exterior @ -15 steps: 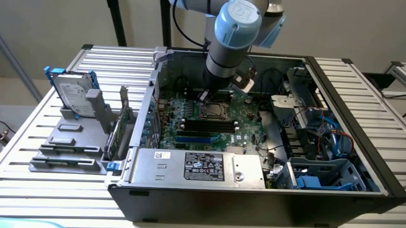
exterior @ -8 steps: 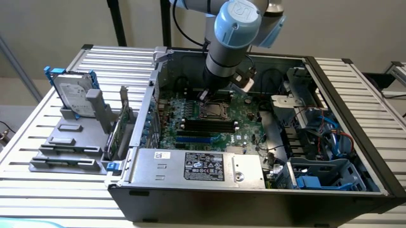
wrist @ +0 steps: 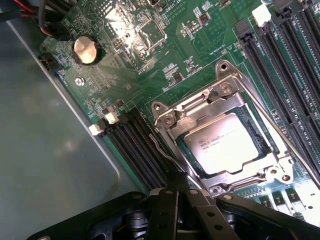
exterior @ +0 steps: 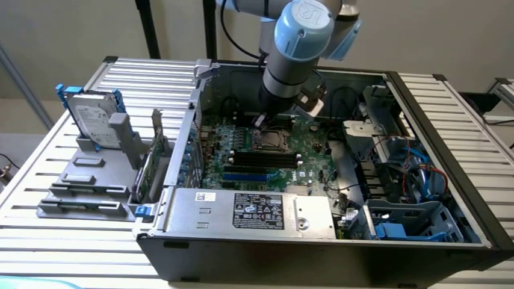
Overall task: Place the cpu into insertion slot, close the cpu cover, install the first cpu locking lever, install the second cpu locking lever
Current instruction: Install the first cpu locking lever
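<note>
We find the chip (wrist: 227, 142) seated in the socket (wrist: 256, 137), the cover (wrist: 220, 100) down over it to pin it flat, our gripper (wrist: 186, 200) just beside the socket's lever (wrist: 167, 152) — its fingers closed.

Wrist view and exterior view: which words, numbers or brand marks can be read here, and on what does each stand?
No text can be read for certain.
cpu: lines of dark print on its metal face, too blurred to read.
Power supply label: too small to read.
Hard drive label: too small to read.
Circuit board: white markings, too small to read.
</note>
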`<action>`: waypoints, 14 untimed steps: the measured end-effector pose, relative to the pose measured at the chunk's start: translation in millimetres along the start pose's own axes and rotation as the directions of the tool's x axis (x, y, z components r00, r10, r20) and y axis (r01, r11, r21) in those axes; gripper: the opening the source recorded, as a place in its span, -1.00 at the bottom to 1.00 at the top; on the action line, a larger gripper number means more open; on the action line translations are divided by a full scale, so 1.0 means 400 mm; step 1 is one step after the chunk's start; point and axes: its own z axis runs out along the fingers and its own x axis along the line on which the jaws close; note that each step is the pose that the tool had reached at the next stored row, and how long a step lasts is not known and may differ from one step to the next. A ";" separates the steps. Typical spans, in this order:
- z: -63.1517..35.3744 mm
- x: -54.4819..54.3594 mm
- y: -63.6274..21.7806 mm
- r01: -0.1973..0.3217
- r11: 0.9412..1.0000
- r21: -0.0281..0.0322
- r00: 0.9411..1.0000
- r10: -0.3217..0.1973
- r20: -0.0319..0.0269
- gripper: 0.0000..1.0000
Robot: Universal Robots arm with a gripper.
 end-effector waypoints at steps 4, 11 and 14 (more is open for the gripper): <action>-0.002 0.004 0.009 0.001 1.000 0.001 1.000 -0.001 0.001 -0.79; -0.004 0.006 0.020 0.006 1.000 0.002 1.000 -0.006 0.002 -0.79; -0.005 0.007 0.024 0.010 1.000 0.003 1.000 -0.010 0.003 -0.79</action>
